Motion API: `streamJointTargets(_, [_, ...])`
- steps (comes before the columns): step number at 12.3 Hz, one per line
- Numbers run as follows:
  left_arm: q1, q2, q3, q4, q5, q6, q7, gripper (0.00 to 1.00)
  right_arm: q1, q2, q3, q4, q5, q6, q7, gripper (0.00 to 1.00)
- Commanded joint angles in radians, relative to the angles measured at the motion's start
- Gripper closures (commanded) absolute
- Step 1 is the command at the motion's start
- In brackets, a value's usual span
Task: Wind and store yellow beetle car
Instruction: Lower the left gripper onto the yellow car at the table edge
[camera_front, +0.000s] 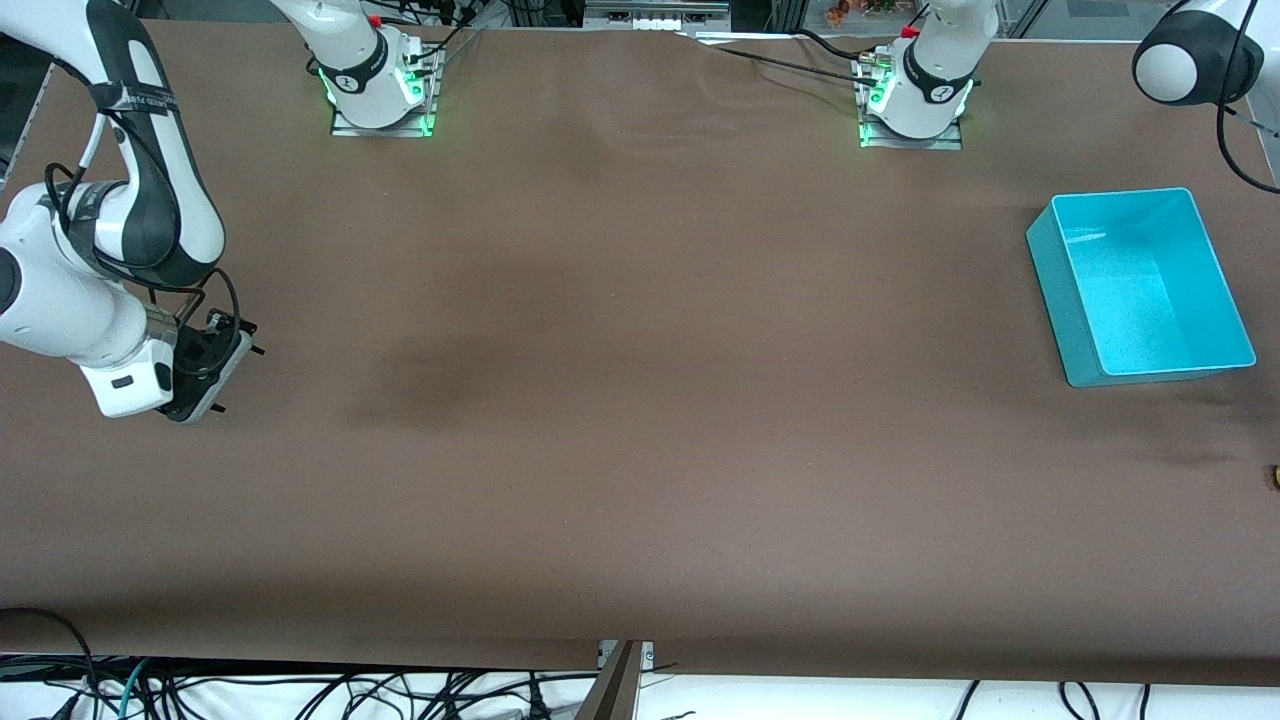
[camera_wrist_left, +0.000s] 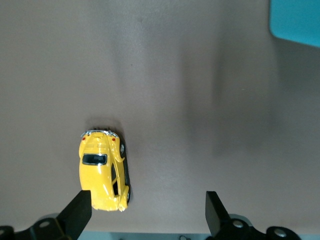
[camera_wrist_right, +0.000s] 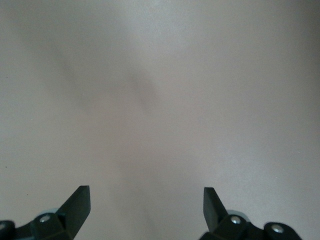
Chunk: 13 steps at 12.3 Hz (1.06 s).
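Observation:
The yellow beetle car (camera_wrist_left: 102, 170) lies on its wheels on the brown table, seen from above in the left wrist view. A sliver of it shows at the edge of the front view (camera_front: 1275, 477), nearer to the front camera than the cyan bin (camera_front: 1140, 285). My left gripper (camera_wrist_left: 147, 212) is open above the table, with the car just beside one fingertip (camera_wrist_left: 79, 210) and not between the jaws. The left gripper itself is out of the front view. My right gripper (camera_front: 205, 375) is open and empty over bare table at the right arm's end, as the right wrist view (camera_wrist_right: 145, 205) also shows.
The cyan bin is empty and stands at the left arm's end of the table; a corner of it shows in the left wrist view (camera_wrist_left: 297, 20). The left arm's elbow (camera_front: 1190, 55) hangs above the table's corner. Cables lie below the table's front edge.

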Motion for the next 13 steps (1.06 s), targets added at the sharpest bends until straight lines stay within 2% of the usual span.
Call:
streamJointTargets(1, [-0.004,0.115,0.005,0.133,0.010,0.023,0.001,0.00,-0.002,0.006,0.000,0.024,-0.013,-0.024,0.006,0.00])
streamJointTargets(13, [-0.028,0.155,0.005,0.153,0.008,0.136,-0.056,0.00,-0.002,0.006,0.000,0.024,-0.013,-0.024,0.008,0.00])
